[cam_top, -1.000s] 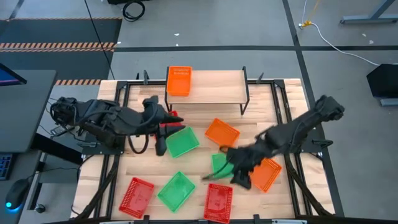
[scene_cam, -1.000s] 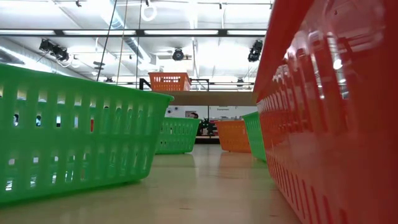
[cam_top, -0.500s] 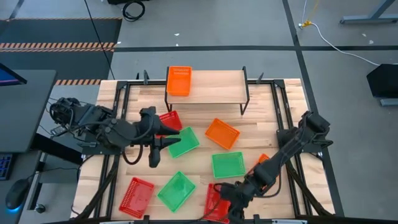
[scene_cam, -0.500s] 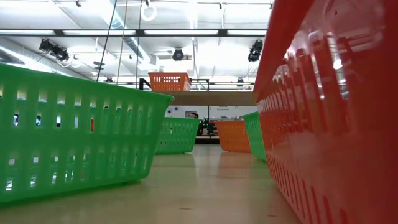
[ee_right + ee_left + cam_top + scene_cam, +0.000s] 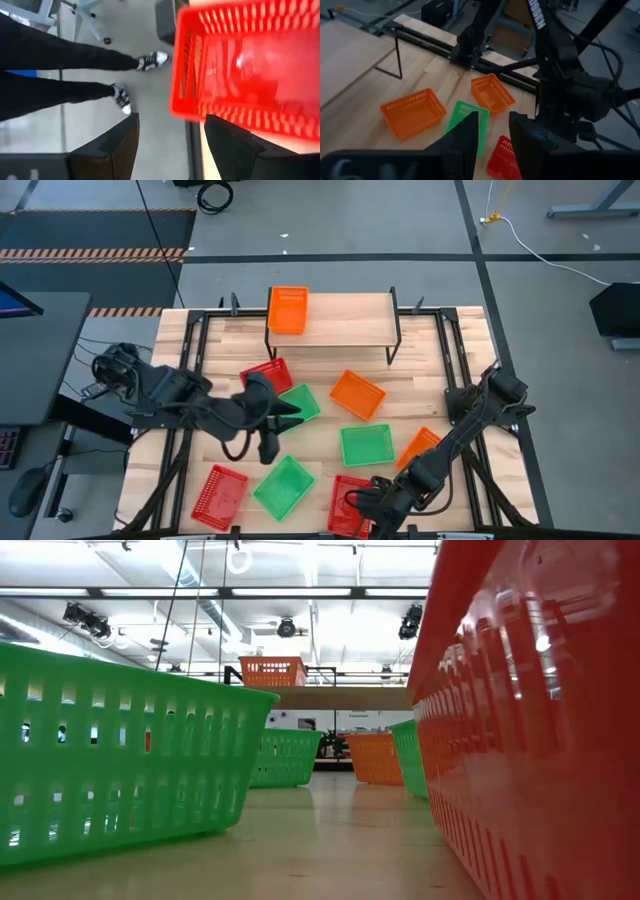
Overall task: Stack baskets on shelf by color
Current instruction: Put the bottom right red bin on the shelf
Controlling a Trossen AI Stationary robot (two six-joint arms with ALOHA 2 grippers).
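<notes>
little readable text, arm lettering only partly legible

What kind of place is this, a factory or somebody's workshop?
Most likely a robotics lab or test hall. Two dark robot arms work at a framed wooden table strewn with baskets, on a bare grey floor with taped lines, under strip lights and exposed ceiling ducts.

**Grey workshop floor under bright ceiling lights**

A grey concrete floor [image 5: 330,230] crossed by dark lines surrounds the wood-plank tabletop [image 5: 420,395]. A hazard-striped black mat [image 5: 90,235] lies nearby. Ceiling light strips [image 5: 300,592] glow overhead. A person's legs [image 5: 55,70] in dark trousers stand beside an office chair's base [image 5: 92,20].
</notes>
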